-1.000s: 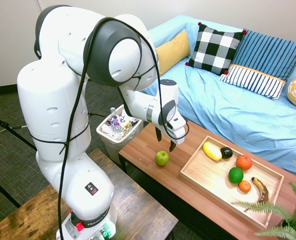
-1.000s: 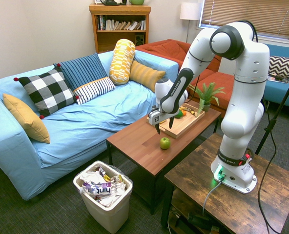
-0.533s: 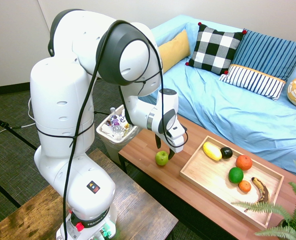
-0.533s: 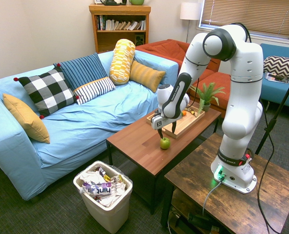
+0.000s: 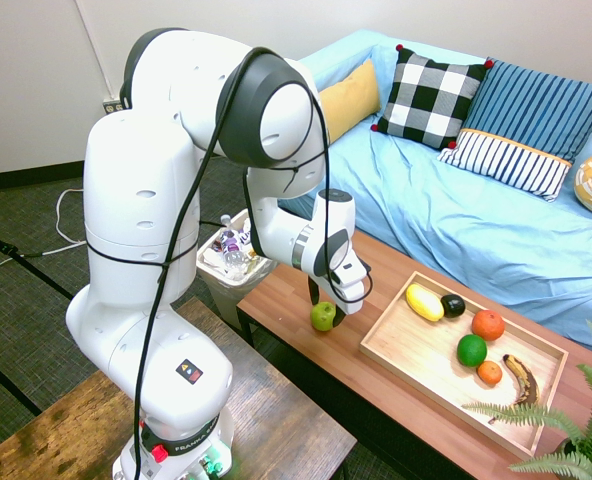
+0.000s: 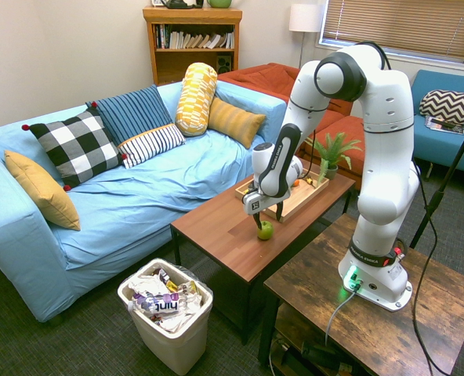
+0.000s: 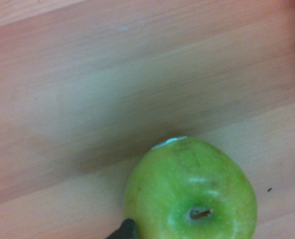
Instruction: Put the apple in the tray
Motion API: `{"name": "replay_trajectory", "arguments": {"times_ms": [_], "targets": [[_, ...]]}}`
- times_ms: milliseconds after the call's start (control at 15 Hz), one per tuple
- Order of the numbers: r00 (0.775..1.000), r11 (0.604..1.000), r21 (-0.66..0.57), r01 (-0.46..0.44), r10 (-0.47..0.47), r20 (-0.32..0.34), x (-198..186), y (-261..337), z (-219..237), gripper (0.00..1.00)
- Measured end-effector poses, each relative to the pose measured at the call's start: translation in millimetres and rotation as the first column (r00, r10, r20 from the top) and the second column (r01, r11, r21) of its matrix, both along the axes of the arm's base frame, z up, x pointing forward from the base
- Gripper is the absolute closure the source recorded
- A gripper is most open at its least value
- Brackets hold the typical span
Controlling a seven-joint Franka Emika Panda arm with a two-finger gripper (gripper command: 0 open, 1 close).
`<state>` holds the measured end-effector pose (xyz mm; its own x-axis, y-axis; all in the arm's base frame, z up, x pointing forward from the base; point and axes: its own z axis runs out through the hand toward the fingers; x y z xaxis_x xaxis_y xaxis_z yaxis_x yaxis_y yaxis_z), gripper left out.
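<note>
Yellow-green apple (image 5: 323, 316) resting on the reddish wood tabletop (image 5: 286, 300) at the frame's bottom edge, stem dimple up in the wrist view. Claw (image 5: 325, 303) directly above it, pointing down, fingers spread to either side of the fruit and not clamped. Light-wood tray (image 5: 396, 350) lies to the right on the same surface, apart from the apple, holding several other fruits.

apple (image 7: 192, 191) cut off by the wrist view's edge, soft-focused. tray (image 6: 306, 197) mostly hidden behind the arm in the second exterior view, fruits too small to tell apart there.
</note>
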<state>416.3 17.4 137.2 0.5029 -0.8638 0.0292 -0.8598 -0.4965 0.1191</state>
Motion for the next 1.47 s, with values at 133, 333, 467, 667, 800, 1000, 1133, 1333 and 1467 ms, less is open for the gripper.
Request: {"name": "replay_trajectory", "arguments": {"times_ms": [133, 333, 467, 667, 800, 1000, 1133, 1333, 1467], "targets": [[1.0, 1.0, 0.001, -0.002, 0.002, -0.007, 0, 3, -5, 0.0], [1.0, 1.0, -0.001, -0.004, 0.004, -0.024, -2, 3, -20, 0.0], [1.0, 1.0, 0.004, -0.002, 0.002, -0.032, 1, 2, -28, 1.0], [0.999, 1.0, 0.013, -0.001, 0.001, -0.032, 4, 2, -34, 1.0], [0.999, 1.0, 0.018, 0.0, 0.001, -0.033, 3, 5, -38, 1.0], [1.0, 1.0, 0.021, 0.003, -0.002, -0.029, 4, 6, -38, 1.0], [1.0, 1.0, 0.026, 0.01, -0.01, -0.018, 6, 5, -37, 1.0], [0.999, 0.999, 0.03, 0.023, -0.024, 0.035, 17, -3, -13, 1.0], [0.997, 0.999, 0.035, 0.029, -0.032, 0.075, 27, -8, 24, 1.0]]}}
